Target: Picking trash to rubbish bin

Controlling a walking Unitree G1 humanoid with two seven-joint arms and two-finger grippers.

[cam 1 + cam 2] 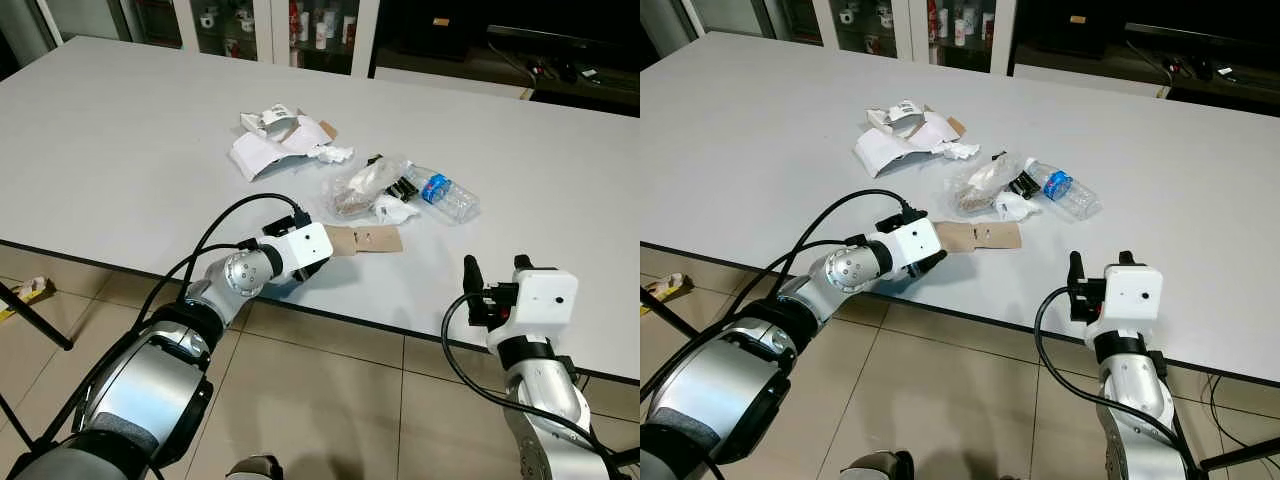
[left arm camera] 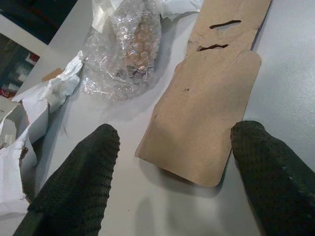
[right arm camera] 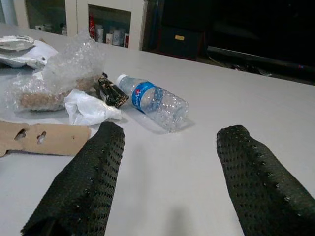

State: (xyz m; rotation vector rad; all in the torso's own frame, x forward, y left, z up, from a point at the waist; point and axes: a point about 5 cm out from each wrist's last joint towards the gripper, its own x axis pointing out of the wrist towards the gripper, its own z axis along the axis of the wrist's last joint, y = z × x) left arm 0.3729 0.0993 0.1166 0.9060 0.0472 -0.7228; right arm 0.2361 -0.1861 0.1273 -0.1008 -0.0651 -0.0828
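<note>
Ideally, the left gripper (image 2: 174, 172), fingers spread wide astride the near end of the brown cardboard strip (image 2: 211, 103), slides one finger underneath before pinching, while the right gripper (image 3: 170, 182) waits wide open.

Both head cameras look forward and down from above the near edge of the large white table (image 1: 120, 130), sharing the litter pile. The left wrist camera views close along its black fingers (image 2: 78, 177) onto the flat brown cardboard piece (image 2: 211, 108). The right wrist camera looks low across the table, sharing that cardboard.
</note>
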